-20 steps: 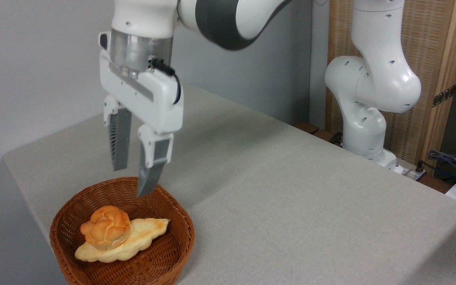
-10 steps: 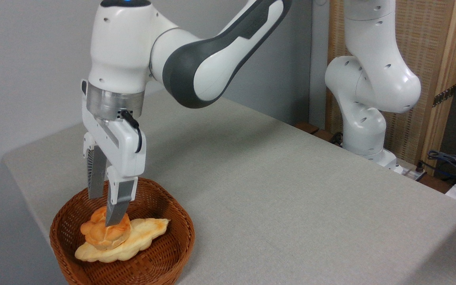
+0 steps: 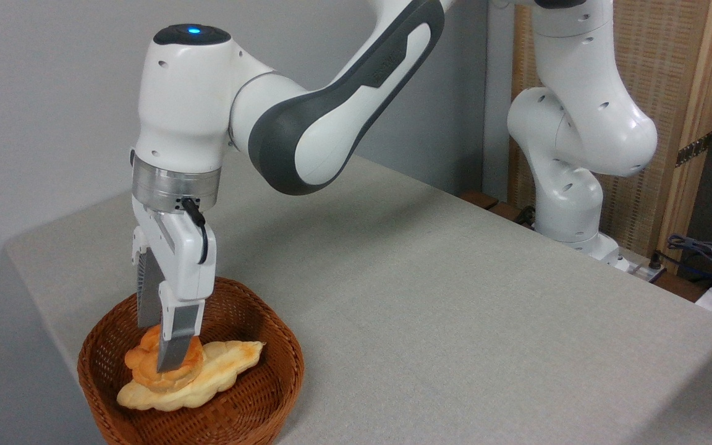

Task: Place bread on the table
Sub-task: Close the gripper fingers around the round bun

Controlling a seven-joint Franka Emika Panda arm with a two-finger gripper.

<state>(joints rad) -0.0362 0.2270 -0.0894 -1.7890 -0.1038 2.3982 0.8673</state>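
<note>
Where the wicker basket [image 3: 241, 405] sits at the near left corner of the worktop [image 3: 455, 321], we see the pincer [image 3: 157, 349] pointing down into it at a tilt, its two grey fingers [image 3: 177, 337] straddling the bread [image 3: 146, 369]. One finger crosses the front face of the bun, and the other drops behind its far left side, so the bun lies directly between them. We cannot tell whether the fingers are pressing into the crust or merely standing beside it, since the front finger hides the contact. We see the bread as a small, round, golden-orange bun with a knotted, lobed top, darker and glossier than what it rests on. It sits on top of a long pale braided loaf [image 3: 220, 371], which lies along the basket floor from the lower left to the upper right, its tapered end poking out to the right of the bun. Both breads are inside the basket, below its woven brown rim, and none of the bun touches the grey-beige cloth. Above the fingers we see the white pincer body, a silver wrist ring, a short black cable and a blue light on the wrist joint.
</note>
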